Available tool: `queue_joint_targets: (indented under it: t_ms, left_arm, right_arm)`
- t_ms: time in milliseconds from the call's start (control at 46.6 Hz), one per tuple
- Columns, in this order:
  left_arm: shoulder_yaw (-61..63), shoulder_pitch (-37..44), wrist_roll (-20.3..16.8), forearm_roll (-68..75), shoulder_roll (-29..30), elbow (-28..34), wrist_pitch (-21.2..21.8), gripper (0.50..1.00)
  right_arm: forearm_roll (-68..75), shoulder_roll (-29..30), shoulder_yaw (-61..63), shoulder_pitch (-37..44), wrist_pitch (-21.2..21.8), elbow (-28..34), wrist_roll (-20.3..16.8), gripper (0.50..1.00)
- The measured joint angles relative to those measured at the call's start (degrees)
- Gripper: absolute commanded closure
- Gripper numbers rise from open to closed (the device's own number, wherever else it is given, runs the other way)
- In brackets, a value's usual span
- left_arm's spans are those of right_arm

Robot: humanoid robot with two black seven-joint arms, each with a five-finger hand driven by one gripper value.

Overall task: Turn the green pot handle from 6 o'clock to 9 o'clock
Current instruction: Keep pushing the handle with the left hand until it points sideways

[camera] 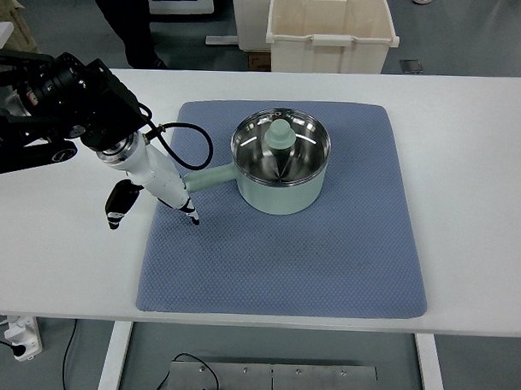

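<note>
Nearest the camera, below the desk's front edge, a grey floor shows with a metal base plate (271,381), black cables and a white power strip (20,336) at the lower left. The white desk (474,211) fills most of the view, and a blue textured mat (284,256) lies across its middle. The left hand (154,187), white with dark fingertips, comes in from the left edge on a black arm and sits over the mat's left border; its fingers (189,208) are spread open by the end of the pot handle (211,177), with one dark finger hanging loose over the bare desk. The green pot (280,161) stands upright on the upper half of the mat, pale mint outside and shiny steel inside, with a mint knob on top of its glass lid. Its handle points left and slightly toward the camera. Beyond the desk stand a cream plastic bin (330,35) and a person's dark trouser legs (129,23).
</note>
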Motion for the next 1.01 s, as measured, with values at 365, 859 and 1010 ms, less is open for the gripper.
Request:
queue_joint_targets:
  t_ms: [365, 859, 1010]
  left_arm:
    - [0.00, 0.21, 2.42, 1.86, -0.09, 0.97, 0.00, 0.500]
    - [-0.05, -0.13, 1.87, 1.70, 0.43, 0.14, 0.00, 0.500]
    - [-0.08, -0.14, 1.77, 1.63, 0.44, -0.64, 0.00, 0.500]
  right_arm:
    - [0.00, 0.00, 0.00, 0.00, 0.00, 0.00, 0.00, 0.500]
    - [0.00, 0.00, 0.00, 0.00, 0.00, 0.00, 0.00, 0.500]
    - [0.00, 0.00, 0.00, 0.00, 0.00, 0.00, 0.00, 0.500]
